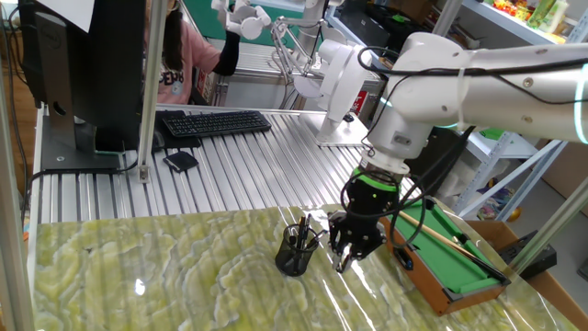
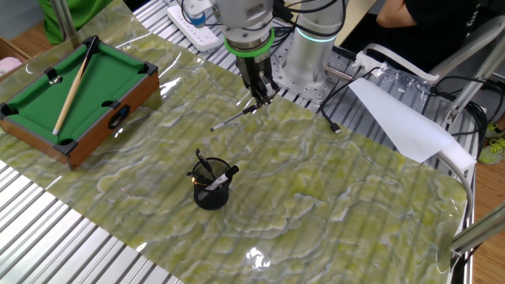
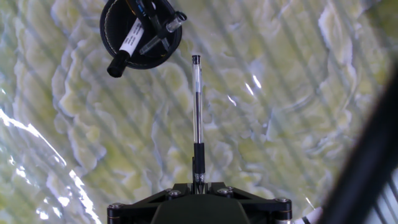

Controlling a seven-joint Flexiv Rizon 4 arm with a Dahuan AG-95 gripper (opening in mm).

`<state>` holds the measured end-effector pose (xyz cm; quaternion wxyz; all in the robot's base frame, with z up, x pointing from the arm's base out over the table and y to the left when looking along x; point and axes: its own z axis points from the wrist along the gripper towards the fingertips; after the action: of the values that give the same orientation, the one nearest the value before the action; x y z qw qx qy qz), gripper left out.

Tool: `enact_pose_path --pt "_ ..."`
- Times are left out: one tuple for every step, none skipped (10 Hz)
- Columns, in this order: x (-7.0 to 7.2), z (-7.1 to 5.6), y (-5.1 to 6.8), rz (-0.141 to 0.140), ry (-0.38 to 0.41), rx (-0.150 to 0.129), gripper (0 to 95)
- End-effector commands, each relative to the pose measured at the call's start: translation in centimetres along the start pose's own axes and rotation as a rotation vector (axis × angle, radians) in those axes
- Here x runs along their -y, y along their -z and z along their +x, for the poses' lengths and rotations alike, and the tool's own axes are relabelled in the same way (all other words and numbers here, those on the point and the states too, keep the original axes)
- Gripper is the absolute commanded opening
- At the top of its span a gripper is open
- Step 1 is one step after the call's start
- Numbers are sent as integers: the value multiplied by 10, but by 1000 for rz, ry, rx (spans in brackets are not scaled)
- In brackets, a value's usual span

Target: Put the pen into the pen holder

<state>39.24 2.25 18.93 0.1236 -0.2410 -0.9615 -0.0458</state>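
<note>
From the left in the other fixed view, the toy pool table point(image 2: 75, 99) sits well clear, then the pen holder point(image 2: 211, 189) near centre, already crowded. The gripper point(image 2: 259, 93) clenches the pen point(image 2: 237, 117) by one end, off the mat point(image 2: 331, 181). It should tilt upright and aim for a gap.
</note>
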Motion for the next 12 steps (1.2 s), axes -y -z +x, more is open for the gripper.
enact_pose_path --pt "0 -2 -2 -1 24 18 0" --pt "0 -5 -4 -3 36 21 0" --pt "0 -5 -5 -5 40 26 0" --pt "0 -4 -4 -8 37 38 0" --pt "-1 -2 -4 -9 26 53 0" --pt "-1 -2 -4 -8 22 63 0" --pt "-1 -2 -4 -4 26 70 0" --pt "-1 -2 -4 -4 21 78 0" --pt "-1 -2 -4 -6 18 88 0" --pt "-1 -2 -4 -6 19 93 0" --pt "-1 -2 -4 -7 27 95 0" --pt "-1 -2 -4 -7 31 100 0"
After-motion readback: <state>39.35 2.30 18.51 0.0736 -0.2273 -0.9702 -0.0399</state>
